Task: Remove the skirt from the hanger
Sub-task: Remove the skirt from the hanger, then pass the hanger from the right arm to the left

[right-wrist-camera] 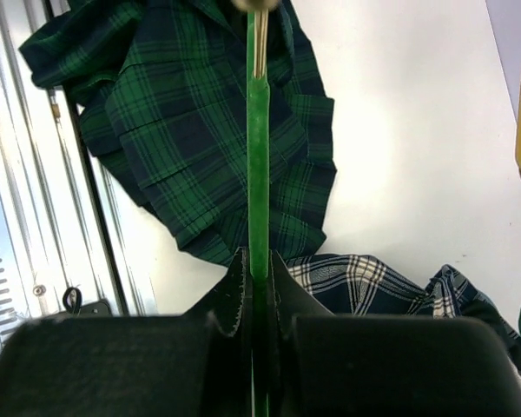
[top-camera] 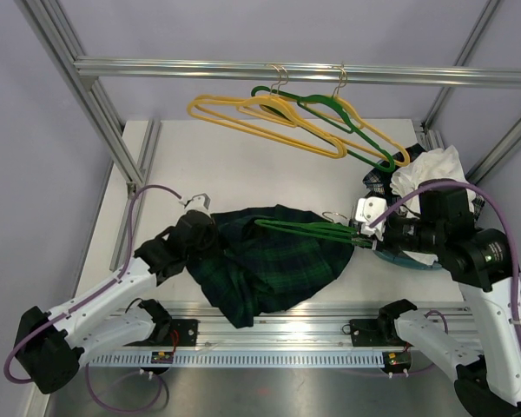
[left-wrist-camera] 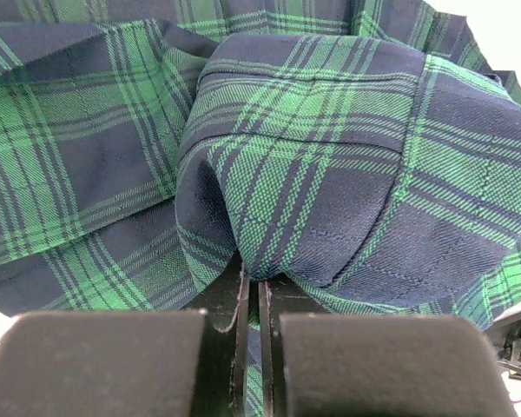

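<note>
- Two arms of mine rise from a slotted metal rail (top-camera: 269, 334) at the near edge, at six o'clock in the overhead view; beyond it lies a white table (top-camera: 243, 174), boxed in by aluminium posts with pale lilac walls behind.
- My left claw (top-camera: 194, 228) sits at about eight o'clock, its fingers pressed together on a fold of the skirt (top-camera: 265, 261); the wrist view shows the plaid cloth (left-wrist-camera: 330, 174) bunched and pinched between the dark pads (left-wrist-camera: 104, 360).
- The dark blue and green plaid skirt lies crumpled just beyond the rail, near table centre, spreading from my left claw toward four o'clock.
- My right claw (top-camera: 362, 234) is at about three o'clock, clamped on one end of the green hanger (top-camera: 304, 230). From its wrist camera the hanger's green bar (right-wrist-camera: 258, 174) runs straight away from the closed fingers (right-wrist-camera: 234, 287), ending at a pale metal hook.
- The hanger's long axis runs roughly nine to three o'clock, lying across the top of the skirt, its far end pointing toward my left claw.
- Behind my right claw, at two o'clock, sits a heap of clothes (top-camera: 425, 169), white and checked.
- Farthest off, at twelve o'clock, a crossbar (top-camera: 304, 72) carries two yellow hangers (top-camera: 269, 122) and another green one (top-camera: 356, 143).
</note>
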`<state>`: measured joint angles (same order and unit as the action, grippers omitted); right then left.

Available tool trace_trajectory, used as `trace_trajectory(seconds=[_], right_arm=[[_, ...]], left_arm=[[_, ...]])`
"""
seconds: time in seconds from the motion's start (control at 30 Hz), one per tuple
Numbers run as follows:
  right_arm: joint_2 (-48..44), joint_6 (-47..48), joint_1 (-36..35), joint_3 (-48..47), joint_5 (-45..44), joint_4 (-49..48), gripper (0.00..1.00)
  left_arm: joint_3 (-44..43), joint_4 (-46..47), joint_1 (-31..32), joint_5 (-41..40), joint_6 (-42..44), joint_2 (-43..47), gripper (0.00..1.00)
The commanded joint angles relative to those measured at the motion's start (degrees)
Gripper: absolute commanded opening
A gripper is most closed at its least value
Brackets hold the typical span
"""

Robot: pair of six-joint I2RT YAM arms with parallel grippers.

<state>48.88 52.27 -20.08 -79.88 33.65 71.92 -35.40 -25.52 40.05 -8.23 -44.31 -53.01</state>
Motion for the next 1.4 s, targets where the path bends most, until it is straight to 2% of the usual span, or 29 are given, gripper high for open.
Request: trace_trajectory(seconds=[0.0,0.07,0.13,0.17,0.3,0.4,0.5,0.53,0.6,0.73,0.8,0.87,0.93,1.03,1.17,1.27,1.3,1.37], right_arm=[[-0.5,2.8,0.3,-2.0,2.2,2.6,0.00],[-0.5,2.6,0.3,-1.2,0.5,1.3,0.00],[-0.7,2.6,0.3,-0.2,0.5,-0.1,0.00],[-0.7,2.5,0.3,0.0,1.1,-0.3,0.00],[1.7,5.9,0.3,0.2,3.8,0.1,0.00],[3.5,9.7,0.3,-0.5,6.9,1.3,0.00],[5.8,12.1,0.3,-1.5,11.3,2.2,0.00],[6.5,12.6,0.3,-1.9,12.5,3.1,0.00],[8.8,15.0,0.2,-3.0,15.6,4.3,0.00],[12.5,21.5,0.3,-4.1,20.4,9.4,0.00],[14.3,27.6,0.2,-4.7,23.6,11.7,0.00],[16.1,29.8,0.2,-5.1,26.0,12.3,0.00],[17.4,29.9,0.0,-5.6,27.0,11.1,0.00],[20.0,29.7,-0.2,-7.3,27.7,10.1,0.00],[21.7,29.8,-0.6,-8.8,29.3,10.2,0.00],[22.1,29.2,-0.8,-8.5,29.7,9.9,0.00],[22.2,28.9,-0.8,-8.4,30.0,9.7,0.00],[22.1,28.2,-0.9,-7.8,30.6,9.6,0.00]], left_arm=[[-3.4,0.3,-0.9,-2.3,3.5,-0.2,0.00],[-3.5,0.9,-1.2,-0.7,5.2,0.1,0.02],[-3.1,4.3,-1.2,3.9,10.1,2.3,0.13],[-3.0,5.6,-1.2,5.7,12.0,3.2,0.46],[-4.4,6.9,-1.2,10.5,24.3,9.8,0.77],[-5.5,6.5,-1.2,12.8,34.9,16.1,0.90],[-7.2,4.2,-1.2,15.9,43.9,20.8,0.91],[-7.8,2.2,-1.2,18.1,47.0,21.7,0.96],[-9.8,0.3,-1.2,20.1,52.4,23.6,0.97],[-12.3,-3.2,-1.2,33.0,59.1,24.4,0.99],[-13.6,-3.6,-1.2,37.7,59.6,22.4,0.99],[-14.5,-3.7,-1.2,41.4,59.4,20.6,0.99],[-14.9,-1.7,-1.2,47.2,58.3,17.8,0.98],[-15.8,0.2,-1.1,49.8,57.1,14.5,0.94],[-18.0,-3.7,-0.8,47.5,62.4,12.1,0.84],[-19.2,-6.4,-0.1,45.1,64.7,10.8,0.65],[-19.3,-6.7,0.3,43.0,64.9,10.6,0.56],[-19.2,-6.7,1.2,41.4,66.2,10.3,0.54]])
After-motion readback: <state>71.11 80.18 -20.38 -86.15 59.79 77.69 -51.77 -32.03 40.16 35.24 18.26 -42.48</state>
